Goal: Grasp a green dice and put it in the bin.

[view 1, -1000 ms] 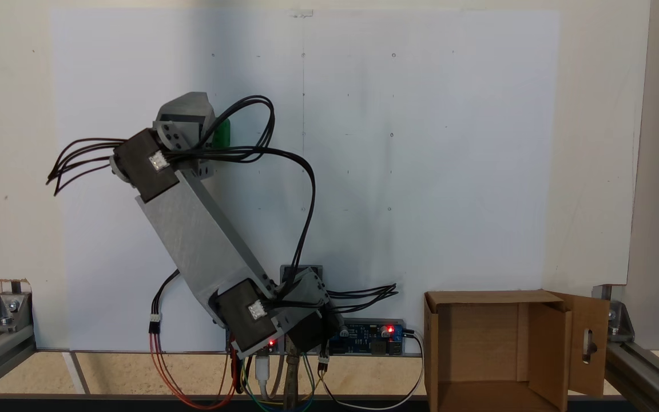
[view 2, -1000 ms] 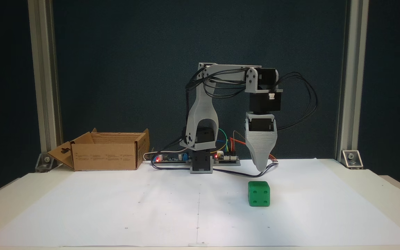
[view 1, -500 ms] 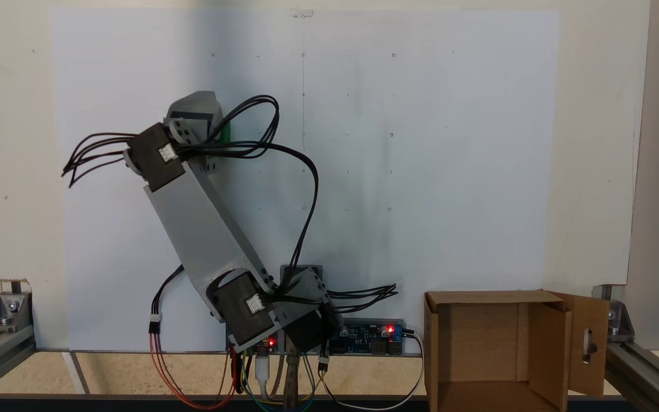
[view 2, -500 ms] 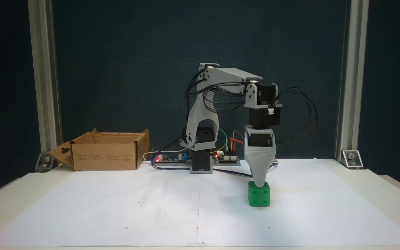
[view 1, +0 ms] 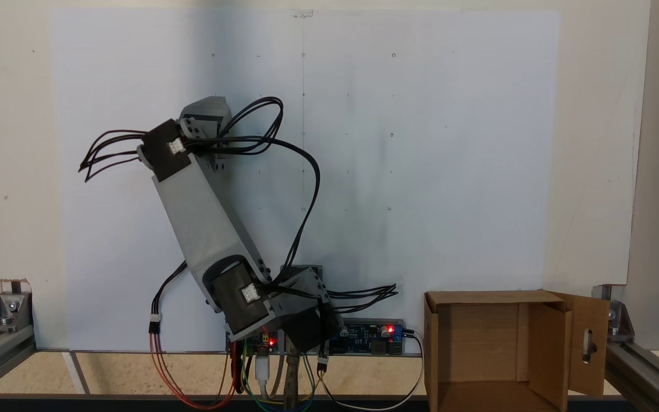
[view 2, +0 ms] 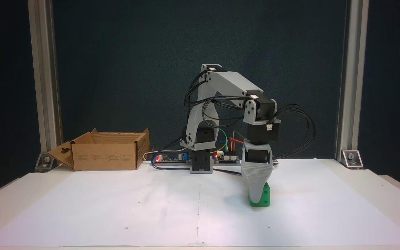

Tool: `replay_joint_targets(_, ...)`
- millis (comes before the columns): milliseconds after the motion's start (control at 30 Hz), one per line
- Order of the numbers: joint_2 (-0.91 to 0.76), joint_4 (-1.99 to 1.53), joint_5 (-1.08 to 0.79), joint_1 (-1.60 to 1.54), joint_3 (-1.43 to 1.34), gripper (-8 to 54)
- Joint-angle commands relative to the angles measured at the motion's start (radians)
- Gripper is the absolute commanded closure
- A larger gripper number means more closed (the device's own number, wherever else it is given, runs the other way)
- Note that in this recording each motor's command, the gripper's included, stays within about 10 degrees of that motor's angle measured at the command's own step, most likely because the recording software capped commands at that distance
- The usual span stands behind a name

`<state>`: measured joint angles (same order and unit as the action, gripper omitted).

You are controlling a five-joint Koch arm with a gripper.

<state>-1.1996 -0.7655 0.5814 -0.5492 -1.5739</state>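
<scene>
Gripper [view 2: 256,198] lowered over the green dice [view 2: 265,196] on white paper [view 2: 151,208], wide grey jaw covering most of the near face. Fingers part open, with only 1 jaw showing. Best closed only once both jaws straddle the cube squarely, then lifted straight up before swinging toward the bin [view 2: 104,156], open-topped and well apart at the back left of that fixed view.

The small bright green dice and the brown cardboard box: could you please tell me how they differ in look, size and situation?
The small bright green dice is far smaller than the brown cardboard box. The dice is a closed cube; the box stands open, flaps out. The grey claw is down over the dice, hiding much of it; the box stands apart, uncovered. Both rest on the table.
</scene>
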Motion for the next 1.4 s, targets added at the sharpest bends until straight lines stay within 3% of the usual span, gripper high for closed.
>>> replay_joint_targets(0, -0.005, 0.018, 0.064, 0.003, 0.006, 2.5)
replay_joint_targets(567, 0.021, 0.044, 0.064, -0.011, 0.000, 4.3)
replay_joint_targets(733, 0.021, 0.046, 0.064, -0.011, 0.000, 7.9)
replay_joint_targets(1000, 0.018, 0.066, 0.080, 0.006, -0.012, 34.0)
replay_joint_targets(1167, -0.006, 0.064, 0.077, 0.017, -0.012, 34.0)
replay_joint_targets(1367, -0.225, 0.003, 0.074, 0.054, -0.009, 34.0)
